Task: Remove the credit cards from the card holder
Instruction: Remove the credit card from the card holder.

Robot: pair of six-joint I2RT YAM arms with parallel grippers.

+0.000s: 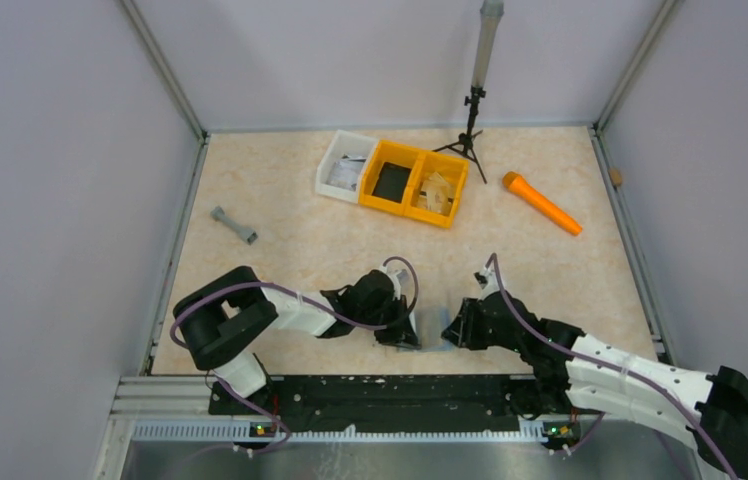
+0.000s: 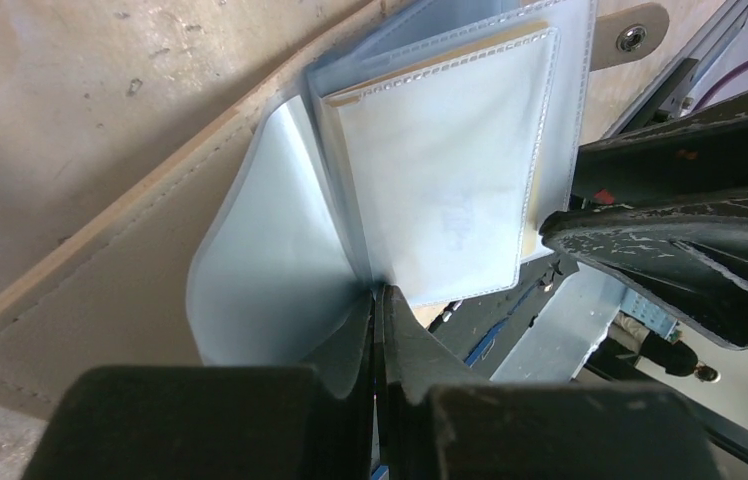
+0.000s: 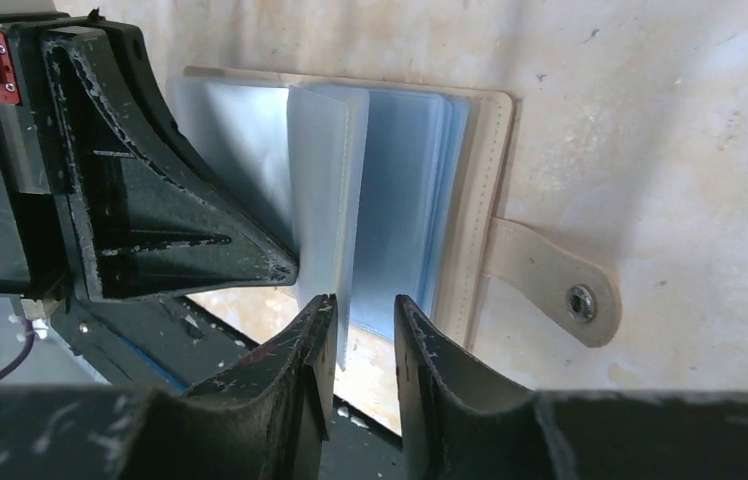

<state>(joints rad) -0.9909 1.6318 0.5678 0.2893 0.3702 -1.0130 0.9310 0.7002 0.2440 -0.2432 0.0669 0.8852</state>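
Observation:
The card holder lies open near the table's front edge, between my two grippers. Its tan cover and snap strap rest on the table, and the clear plastic sleeves fan upward. A pale, tan-edged card shape shows inside the front sleeve; no card is out of the holder. My left gripper is shut on the lower corner of one sleeve. My right gripper is open, with one sleeve's edge hanging in the gap against its left finger.
At the back stand a white bin and yellow bins, with a small tripod beside them. An orange tool lies back right, a grey piece back left. The black base rail runs just in front of the holder.

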